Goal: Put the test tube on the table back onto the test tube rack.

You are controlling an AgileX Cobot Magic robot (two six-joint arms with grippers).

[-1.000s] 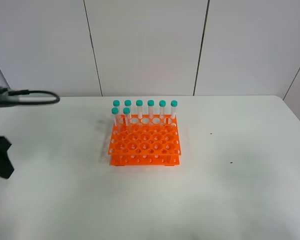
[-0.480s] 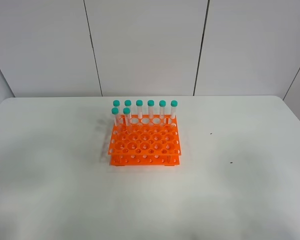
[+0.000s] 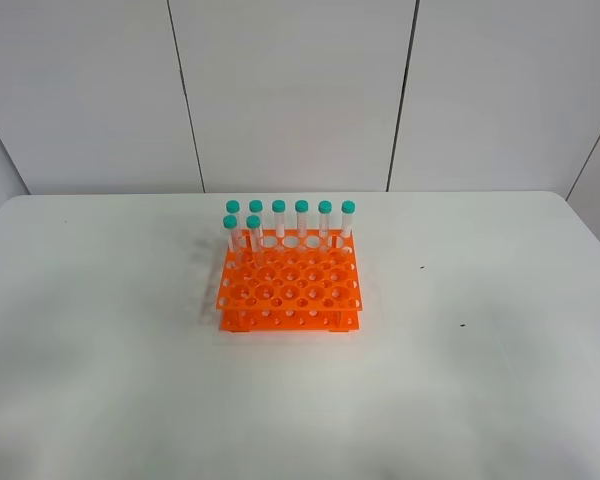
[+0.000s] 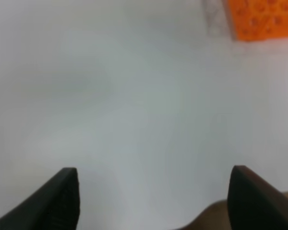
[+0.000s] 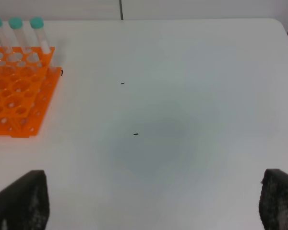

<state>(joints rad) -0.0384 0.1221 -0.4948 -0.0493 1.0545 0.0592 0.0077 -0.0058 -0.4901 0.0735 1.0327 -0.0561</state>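
Overhead view: the test tube rack (image 3: 289,288), bright orange, stands near the middle of the white table (image 3: 500,380), slightly toward the far edge. Eight teal-capped tubes stand upright in it: six along the back row (image 3: 290,218) and two in the second row at the left end (image 3: 242,232). Which of these is the test tube of the task cannot be told; none lies on the tabletop. Bare surface surrounds the rack on all sides, widest toward the near edge and both flanks. Two small dark specks (image 3: 462,324) mark the table right of the rack. Neither arm enters this view. Wrist views: the left gripper (image 4: 153,199) and the right gripper (image 5: 153,206) each hold their jaws spread wide, nothing between them, above bare table.
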